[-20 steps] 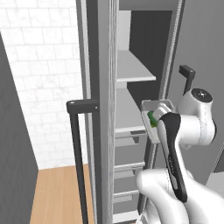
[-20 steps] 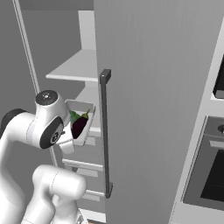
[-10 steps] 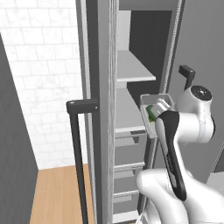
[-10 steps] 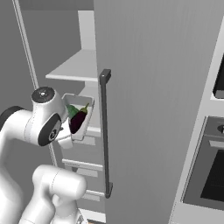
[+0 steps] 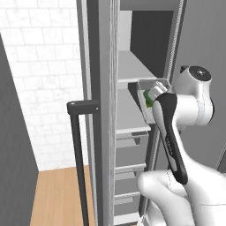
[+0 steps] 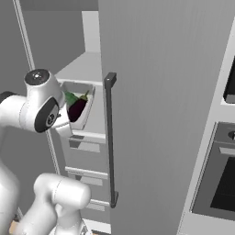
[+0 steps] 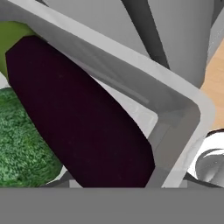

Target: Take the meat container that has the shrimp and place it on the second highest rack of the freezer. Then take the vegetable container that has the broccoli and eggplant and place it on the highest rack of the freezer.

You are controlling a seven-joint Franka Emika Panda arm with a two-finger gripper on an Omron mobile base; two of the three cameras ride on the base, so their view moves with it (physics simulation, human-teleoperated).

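Well, vegetable container (image 6: 79, 108) hangs tilted at the freezer (image 5: 132, 84) shelf edge.

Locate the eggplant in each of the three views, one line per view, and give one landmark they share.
Left base view: the eggplant cannot be made out; the tray shows green, right of centre.
Right base view: eggplant, left of centre, in the tilted tray by the arm's wrist.
Hand view: eggplant, centre, beside the broccoli.
Shared landmark: the tray's pale rim.
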